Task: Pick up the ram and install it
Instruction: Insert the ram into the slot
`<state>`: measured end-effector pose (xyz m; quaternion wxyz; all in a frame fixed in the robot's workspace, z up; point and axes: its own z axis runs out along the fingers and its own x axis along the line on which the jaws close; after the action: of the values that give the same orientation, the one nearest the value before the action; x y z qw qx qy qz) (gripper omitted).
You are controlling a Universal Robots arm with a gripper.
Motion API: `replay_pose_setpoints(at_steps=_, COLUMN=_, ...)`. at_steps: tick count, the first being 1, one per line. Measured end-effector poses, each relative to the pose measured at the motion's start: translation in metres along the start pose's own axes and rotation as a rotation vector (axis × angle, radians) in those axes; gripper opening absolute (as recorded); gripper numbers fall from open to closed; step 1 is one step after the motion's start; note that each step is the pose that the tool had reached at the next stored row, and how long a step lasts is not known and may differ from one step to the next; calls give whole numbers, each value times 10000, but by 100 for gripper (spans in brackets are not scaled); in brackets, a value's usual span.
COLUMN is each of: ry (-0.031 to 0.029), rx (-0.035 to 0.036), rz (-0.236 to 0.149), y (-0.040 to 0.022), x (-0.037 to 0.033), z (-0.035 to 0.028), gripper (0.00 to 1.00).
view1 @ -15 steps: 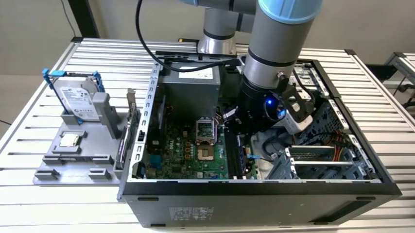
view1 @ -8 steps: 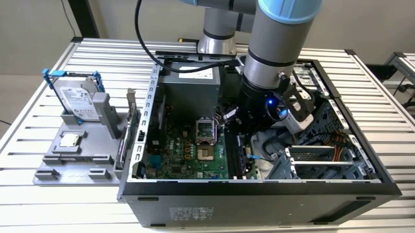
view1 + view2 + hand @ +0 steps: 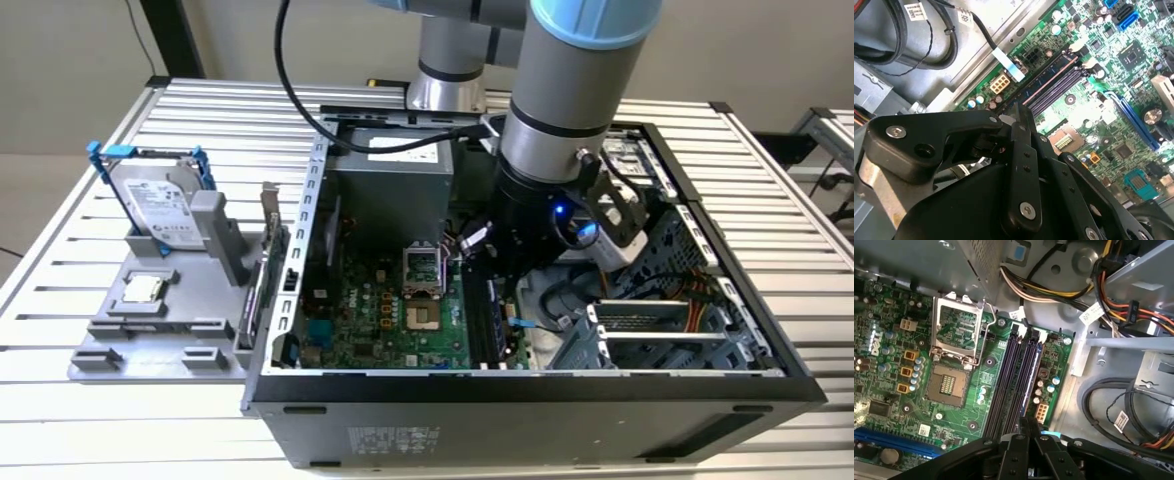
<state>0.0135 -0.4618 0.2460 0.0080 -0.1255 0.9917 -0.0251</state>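
The grey robot arm with light blue joint rings reaches down into the open black computer case (image 3: pixel 534 385), and its black gripper (image 3: pixel 1029 427) stands directly over the long black memory slots (image 3: pixel 1014 380) of the green motherboard (image 3: pixel 387 310). In both wrist views the two black fingers (image 3: pixel 1021 150) are pressed close together with almost no gap, and between them there seems to be a thin dark edge, probably the ram (image 3: pixel 1032 385), standing in the slot nearest the case wall, though I cannot be sure of it. Beside the slots lies the open silver CPU socket (image 3: pixel 956 335). In the exterior view's left, a grey holder tray (image 3: pixel 147 330) on the slatted metal table (image 3: pixel 54 290) carries a silver hard drive with blue brackets (image 3: pixel 158 205).
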Motion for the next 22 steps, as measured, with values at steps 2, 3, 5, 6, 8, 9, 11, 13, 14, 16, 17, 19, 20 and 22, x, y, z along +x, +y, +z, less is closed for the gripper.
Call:
replay_pose_setpoints(at_steps=2, ry=-6, rx=-1, rz=-123, y=0, x=0, z=0, gripper=0)
replay_pose_setpoints(at_steps=3, ry=-9, rx=-1, rz=-175, y=0, x=0, z=0, gripper=0)
replay_pose_setpoints(at_steps=5, ry=-14, rx=-3, rz=-274, y=0, x=0, z=0, gripper=0)
replay_pose_setpoints(at_steps=6, ry=-16, rx=-3, rz=-324, y=0, x=0, z=0, gripper=0)
replay_pose_setpoints(at_steps=8, ry=-22, rx=-4, rz=-428, y=0, x=0, z=0, gripper=0)
replay_pose_setpoints(at_steps=9, ry=-24, rx=-5, rz=-474, y=0, x=0, z=0, gripper=0)
replay_pose_setpoints(at_steps=11, ry=-29, rx=-5, rz=-568, y=0, x=0, z=0, gripper=0)
replay_pose_setpoints(at_steps=13, ry=-34, rx=-6, rz=-657, y=0, x=0, z=0, gripper=0)
replay_pose_setpoints(at_steps=14, ry=-36, rx=-6, rz=-697, y=0, x=0, z=0, gripper=0)
replay_pose_setpoints(at_steps=16, ry=-41, rx=-7, rz=-782, y=0, x=0, z=0, gripper=0)
replay_pose_setpoints(at_steps=17, ry=-43, rx=-8, rz=-833, y=0, x=0, z=0, gripper=0)
replay_pose_setpoints(at_steps=19, ry=-48, rx=-9, rz=-937, y=0, x=0, z=0, gripper=0)
replay_pose_setpoints(at_steps=20, ry=-51, rx=-8, rz=-999, y=1, x=0, z=-1, gripper=0)
replay_pose_setpoints(at_steps=22, ry=-57, rx=-9, rz=-1120, y=1, x=0, z=-1, gripper=0)
